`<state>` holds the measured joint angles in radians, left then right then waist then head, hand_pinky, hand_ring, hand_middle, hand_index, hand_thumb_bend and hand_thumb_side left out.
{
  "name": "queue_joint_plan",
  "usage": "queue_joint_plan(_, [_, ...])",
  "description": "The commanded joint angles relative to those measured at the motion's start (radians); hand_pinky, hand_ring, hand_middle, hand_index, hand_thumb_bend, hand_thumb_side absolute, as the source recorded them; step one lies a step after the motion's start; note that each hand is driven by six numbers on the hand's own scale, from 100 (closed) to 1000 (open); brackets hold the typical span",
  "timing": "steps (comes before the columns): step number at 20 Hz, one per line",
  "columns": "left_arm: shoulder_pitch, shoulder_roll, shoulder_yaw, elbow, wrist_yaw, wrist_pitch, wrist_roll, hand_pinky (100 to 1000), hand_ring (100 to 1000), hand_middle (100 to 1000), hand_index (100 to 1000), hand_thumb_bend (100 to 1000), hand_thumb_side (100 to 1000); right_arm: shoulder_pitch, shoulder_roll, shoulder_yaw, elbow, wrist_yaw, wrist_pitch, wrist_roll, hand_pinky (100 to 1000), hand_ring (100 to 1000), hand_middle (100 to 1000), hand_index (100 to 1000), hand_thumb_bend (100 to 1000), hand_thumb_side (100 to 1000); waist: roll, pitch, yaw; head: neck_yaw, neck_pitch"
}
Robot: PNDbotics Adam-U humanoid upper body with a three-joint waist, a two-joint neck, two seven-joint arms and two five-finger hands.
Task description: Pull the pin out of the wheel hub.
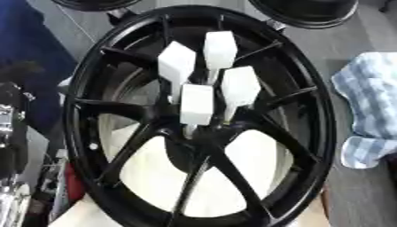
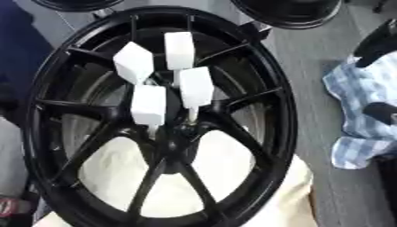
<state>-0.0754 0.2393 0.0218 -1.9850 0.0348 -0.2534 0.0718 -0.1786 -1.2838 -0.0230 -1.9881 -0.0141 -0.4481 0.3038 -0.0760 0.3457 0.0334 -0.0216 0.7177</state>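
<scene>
Four white pins stand in the middle of the wheel hub (image 1: 203,128), each a blocky white head on a thin stem that runs down toward the hub's centre. The nearest pin (image 1: 196,104) stands almost straight up, its stem meeting the hub just below its head. A second pin (image 1: 239,86) sits just beside it on the right, and a third pin (image 1: 177,63) leans away on the upper left. The fourth pin (image 1: 219,49) is the farthest back and rises between the other two upper ones. The heads crowd close together; whether any of them touch one another cannot be told from here.

The hub belongs to a large black wheel (image 1: 81,80) with slim spokes fanning out from the centre to a wide glossy rim. The wheel lies flat and fills most of the view, resting on a pale cream surface (image 2: 108,173) that shows through the gaps between the lower spokes.

On the right, well clear of the rim, lies a crumpled blue and white checked cloth (image 1: 372,106) on a grey floor (image 1: 345,42). Parts of two more black wheels (image 1: 306,13) show at the top edge. At the far left there are dark and silver shapes (image 1: 9,128) that may be part of the robot's left arm, too unclear to say. My right hand's black fingers are seen at the right edge of the right eye view, over the cloth and well away from the pins, and nothing grasps any pin
</scene>
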Motion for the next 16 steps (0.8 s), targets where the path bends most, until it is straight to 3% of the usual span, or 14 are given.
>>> queue_joint_plan(1, [-0.008,0.022,-0.006,-0.015,-0.002,0.000,-0.008,806,931,695,824,100,766,-0.036,-0.058,0.027,-0.012,-0.025,0.006,0.042,774,763,706,721,382,325,-0.001,-0.016,0.007,-0.017,-0.011])
queue_joint_plan(11, [-0.014,0.034,-0.014,-0.015,0.012,-0.007,-0.016,806,930,694,824,100,760,-0.149,-0.049,0.146,-0.012,-0.064,0.055,0.114,770,765,711,715,420,301,-0.008,-0.019,0.057,-0.065,-0.019])
queue_joint_plan(16, [-0.013,0.032,-0.017,-0.015,0.010,-0.003,-0.021,805,930,693,824,100,764,-0.211,-0.026,0.178,-0.012,-0.099,0.109,0.113,765,763,710,706,445,292,-0.019,-0.020,0.079,-0.081,-0.017])
